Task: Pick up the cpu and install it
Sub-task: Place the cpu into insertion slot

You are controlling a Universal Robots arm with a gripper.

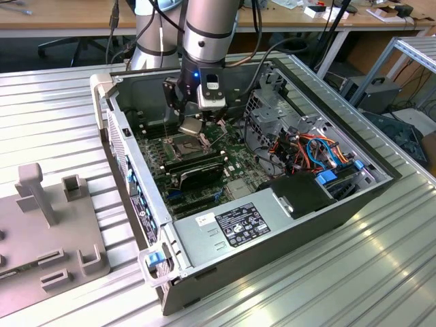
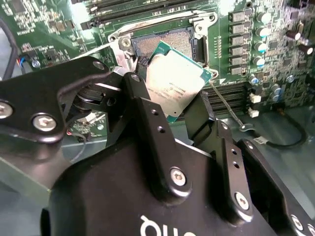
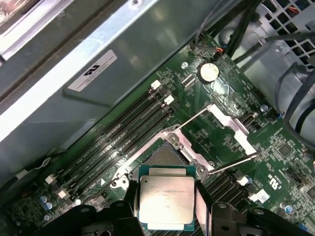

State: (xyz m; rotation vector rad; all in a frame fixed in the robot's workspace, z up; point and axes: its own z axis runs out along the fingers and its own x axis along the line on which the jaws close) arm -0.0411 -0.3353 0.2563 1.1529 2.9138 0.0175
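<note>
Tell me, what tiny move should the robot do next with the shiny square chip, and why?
Probably level the cpu and ease it down toward the socket. The gripper is clamped on the chip's edges. The chip hangs tilted above the motherboard, and the socket lies bare with its metal frame swung open.

silver square cpu (image 3: 165, 198), tilted, above socket (image 3: 162, 156)

The hand (image 2: 172, 98) grips the cpu (image 2: 179, 81) by opposite edges between two black fingers (image 2: 152, 123), its silver-grey top tilted. Just beyond it, the uncovered socket (image 2: 167, 44) sits in a metal frame on the green motherboard (image 2: 44, 29), with capacitors (image 2: 261, 34) nearby.
</note>
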